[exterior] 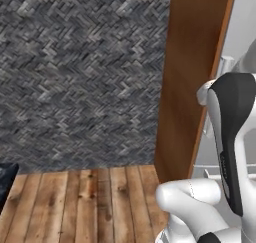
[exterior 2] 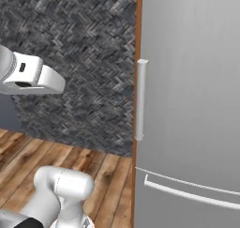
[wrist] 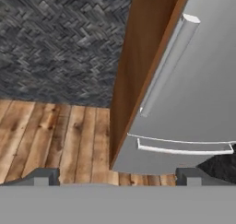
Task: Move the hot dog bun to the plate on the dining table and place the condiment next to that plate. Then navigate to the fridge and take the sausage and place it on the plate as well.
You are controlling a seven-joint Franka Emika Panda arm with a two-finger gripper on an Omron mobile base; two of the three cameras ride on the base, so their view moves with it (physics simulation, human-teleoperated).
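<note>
Right now my tool (wrist: 117, 176) is spread wide and pinching nothing, its two tips well apart. Ahead and to its right stands the tall stainless-steel fridge (wrist: 203, 80), door shut, with its vertical bar handle (wrist: 168, 64), wooden side panel (wrist: 138, 66) and drawer handle (wrist: 184, 149) below.

You are looking at a wooden plank floor (exterior: 75, 202), the 1 bearing surface here. A grey fridge (exterior 2: 192, 105) stands directly on it, cased on its left side by a brown wooden panel (wrist: 138, 66). A dark patterned wall (exterior: 75, 72) meets the floor's far edge. A dark object (exterior: 6, 179), cut off at frame edge, sits at left.
</note>
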